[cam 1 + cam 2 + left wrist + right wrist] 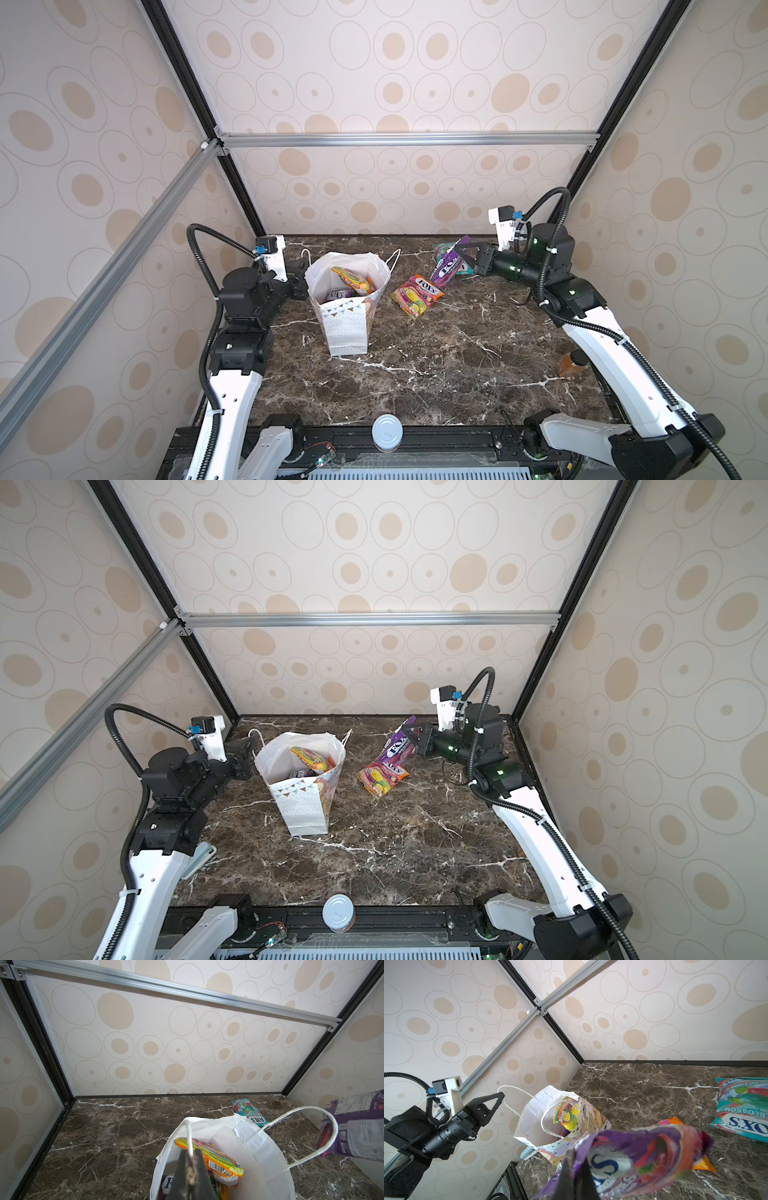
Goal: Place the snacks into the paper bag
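The paper bag [347, 328] stands upright on the marble table [436, 374], left of centre, mouth open. I count two cord handles: the near handle [189, 1136] is pinched between the clenched jaws of the left gripper [191, 1159], and the other handle [330, 1126] loops free on the far side of the rim. Inside the bag I can make out at least two snacks, an orange-edged packet [216, 1157] leaning against the wall and a purple one [166, 1182] lower down; anything below them is hidden.

Three more snacks are outside the bag. The right gripper [575, 1159] is clamped on the edge of a purple packet [446, 270], which hangs lifted off the table to the right of the bag. Below it a magenta packet [417, 296] lies flat on the marble, and a teal packet [741, 1109] lies further back, near the rear wall.

Further out, I see one white round cap [387, 432] at the table's front edge and one amber-brown object [572, 363] at the right edge, beside the right arm.
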